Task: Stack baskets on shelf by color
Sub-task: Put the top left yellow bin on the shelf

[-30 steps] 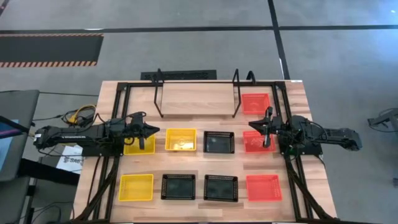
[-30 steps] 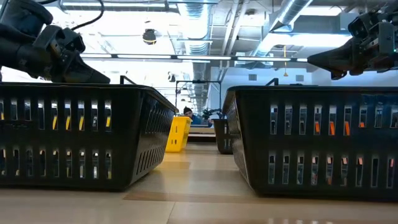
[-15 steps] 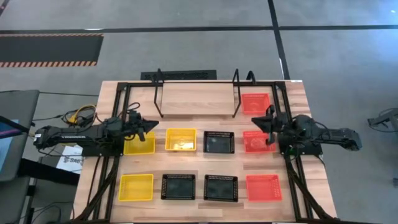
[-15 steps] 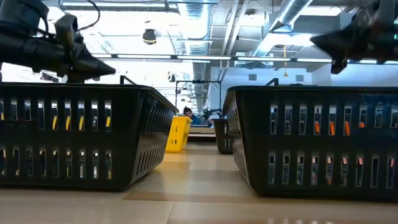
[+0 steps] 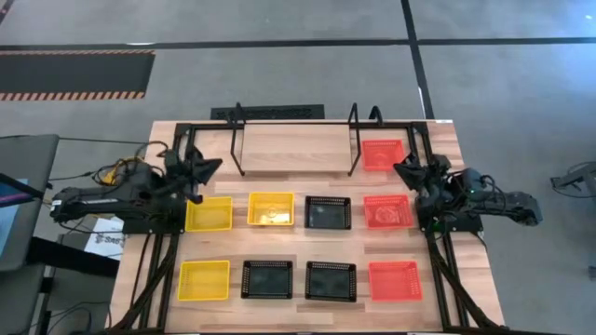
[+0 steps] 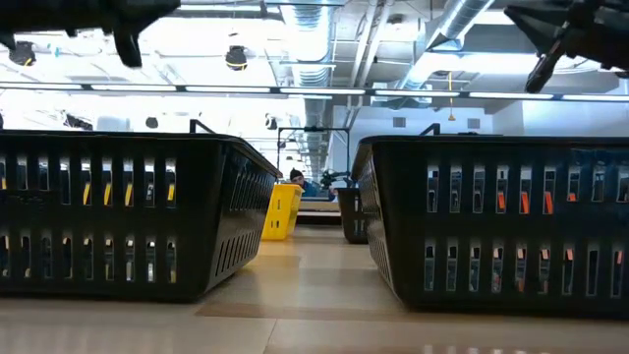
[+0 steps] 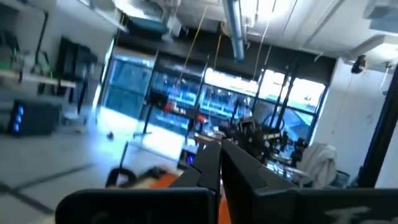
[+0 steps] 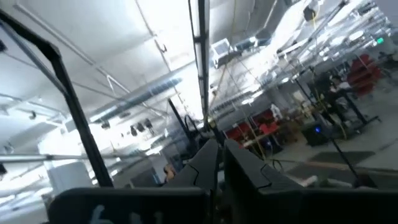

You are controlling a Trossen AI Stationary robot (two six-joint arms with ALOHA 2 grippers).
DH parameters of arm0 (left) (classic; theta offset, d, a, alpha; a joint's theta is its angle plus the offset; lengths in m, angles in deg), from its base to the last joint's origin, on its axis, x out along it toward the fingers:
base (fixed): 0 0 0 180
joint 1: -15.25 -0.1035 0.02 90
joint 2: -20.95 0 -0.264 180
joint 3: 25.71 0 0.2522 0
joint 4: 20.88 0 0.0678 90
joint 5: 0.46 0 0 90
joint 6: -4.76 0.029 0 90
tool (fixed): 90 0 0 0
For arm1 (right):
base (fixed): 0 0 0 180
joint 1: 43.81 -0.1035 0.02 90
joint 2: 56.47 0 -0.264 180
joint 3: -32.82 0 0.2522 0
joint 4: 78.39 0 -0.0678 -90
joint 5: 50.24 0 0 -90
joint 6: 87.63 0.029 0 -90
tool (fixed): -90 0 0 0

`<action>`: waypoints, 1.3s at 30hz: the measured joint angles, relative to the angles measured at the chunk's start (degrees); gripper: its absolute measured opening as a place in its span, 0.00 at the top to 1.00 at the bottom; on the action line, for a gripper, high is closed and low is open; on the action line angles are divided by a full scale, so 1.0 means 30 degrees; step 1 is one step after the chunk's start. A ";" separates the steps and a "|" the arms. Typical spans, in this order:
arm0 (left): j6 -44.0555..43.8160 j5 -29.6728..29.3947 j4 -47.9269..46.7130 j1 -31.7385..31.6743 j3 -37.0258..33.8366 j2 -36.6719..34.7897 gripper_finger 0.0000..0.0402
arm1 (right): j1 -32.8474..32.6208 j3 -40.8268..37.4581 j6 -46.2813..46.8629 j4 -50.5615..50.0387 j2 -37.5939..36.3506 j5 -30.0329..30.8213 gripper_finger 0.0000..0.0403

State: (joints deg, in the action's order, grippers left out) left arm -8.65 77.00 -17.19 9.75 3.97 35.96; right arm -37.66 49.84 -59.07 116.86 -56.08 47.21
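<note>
Nine baskets show in the high view. The middle row holds two yellow ones [image 5: 209, 213] [image 5: 271, 209], a black one [image 5: 328, 212] and a red one [image 5: 387, 211]. The near row holds a yellow one [image 5: 204, 280], two black ones [image 5: 267, 279] [image 5: 331, 280] and a red one [image 5: 395, 280]. Another red basket [image 5: 382, 154] sits on the table just right of the shelf [image 5: 291, 149], whose board is bare. My left gripper [image 5: 214, 166] [image 7: 219, 148] is shut, raised beyond the left yellow basket. My right gripper [image 5: 399, 167] [image 8: 217, 145] is slightly open, raised between the two far red baskets. Both point upward and hold nothing.
Black frame rails [image 5: 173, 186] [image 5: 430, 233] run along the table's left and right sides under the arms. Cables [image 5: 116, 172] lie off the left edge. In the low view the two near black baskets [image 6: 118, 211] [image 6: 496, 221] fill the foreground.
Both grippers have risen from just above the middle row's end baskets and tipped their fingers upward, moving toward the table's far edge. The right one has also rolled about its own axis. No basket has moved.
</note>
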 joint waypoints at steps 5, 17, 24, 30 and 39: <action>0.0141 -0.1841 -0.5853 0.0022 0.2971 0.0194 1.00 | -0.0061 0.1769 -0.0693 0.0206 0.0000 -0.0057 0.87; -0.2222 -0.3784 -2.3706 0.1351 1.2772 0.8249 1.00 | -0.1309 0.8396 -0.6637 -0.0857 0.3984 -0.2060 0.87; -0.4643 -0.1600 -3.1217 0.1705 1.4178 1.2641 0.90 | -0.1717 1.1402 -0.7191 -0.1902 0.7634 -0.2048 0.87; -0.4583 -0.0224 -3.2249 0.2489 1.3273 1.4977 0.69 | -0.1712 1.3530 -0.7192 -0.2276 0.9513 -0.3546 0.87; -0.2711 -0.0145 -3.2254 0.3213 1.1878 1.7593 0.48 | -0.2771 1.5330 -0.7184 -0.3129 1.0302 -0.5101 0.87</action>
State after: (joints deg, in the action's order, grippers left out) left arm -16.79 76.56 -113.95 19.39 39.61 88.74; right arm -45.97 95.83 -80.63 107.48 -25.18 31.91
